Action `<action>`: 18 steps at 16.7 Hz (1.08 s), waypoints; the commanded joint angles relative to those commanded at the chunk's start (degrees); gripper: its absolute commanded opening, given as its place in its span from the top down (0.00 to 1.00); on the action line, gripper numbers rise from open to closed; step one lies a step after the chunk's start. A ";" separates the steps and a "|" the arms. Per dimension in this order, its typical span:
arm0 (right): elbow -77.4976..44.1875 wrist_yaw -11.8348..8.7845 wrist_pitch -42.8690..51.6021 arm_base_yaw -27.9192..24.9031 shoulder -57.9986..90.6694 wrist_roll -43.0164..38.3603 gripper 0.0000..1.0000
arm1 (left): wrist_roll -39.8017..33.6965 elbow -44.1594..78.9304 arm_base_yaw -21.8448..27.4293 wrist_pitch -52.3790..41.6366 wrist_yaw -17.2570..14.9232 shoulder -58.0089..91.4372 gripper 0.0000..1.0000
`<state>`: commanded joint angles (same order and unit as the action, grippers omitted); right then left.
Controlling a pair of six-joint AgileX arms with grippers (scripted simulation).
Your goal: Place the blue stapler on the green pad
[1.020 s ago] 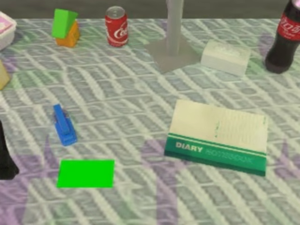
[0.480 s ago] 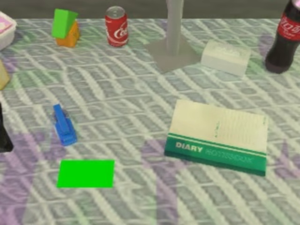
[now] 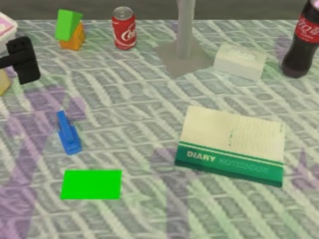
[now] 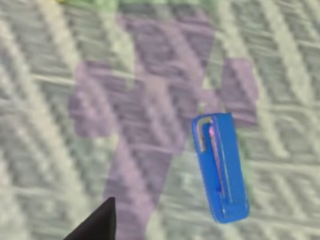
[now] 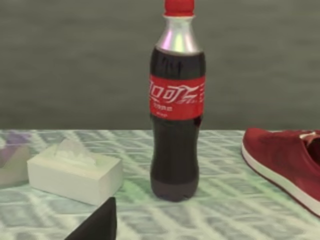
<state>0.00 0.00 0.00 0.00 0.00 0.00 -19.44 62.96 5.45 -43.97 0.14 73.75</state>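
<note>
The blue stapler [image 3: 68,132] lies flat on the patterned cloth at the left, its length running front to back. Just in front of it lies the green pad [image 3: 91,184], bare. My left gripper [image 3: 22,59] hangs over the far left of the table, behind and to the left of the stapler, open and empty. The left wrist view looks down on the stapler [image 4: 220,167], with one dark fingertip [image 4: 102,222] well to its side. My right gripper [image 5: 145,225] is outside the top view; it is open and faces the cola bottle [image 5: 177,110].
Along the back stand a green wedge on an orange block [image 3: 70,30], a soda can [image 3: 123,28], a grey stand base [image 3: 183,55], a tissue box [image 3: 239,60] and the cola bottle [image 3: 304,40]. A DIARY notebook [image 3: 232,144] lies right of centre. A red shoe [image 5: 285,160] lies beside the bottle.
My left arm has swung from the table's left front edge toward the back and a little inward, over the far left of the table. The stapler and the pad have not moved.
</note>
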 joint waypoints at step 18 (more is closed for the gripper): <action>0.00 0.00 0.00 0.00 0.00 0.00 0.00 | -13.61 43.79 3.40 -29.37 -0.23 49.54 0.00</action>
<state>0.00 0.00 0.00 0.00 0.00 0.00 -33.05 106.75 8.85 -73.34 -0.09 123.29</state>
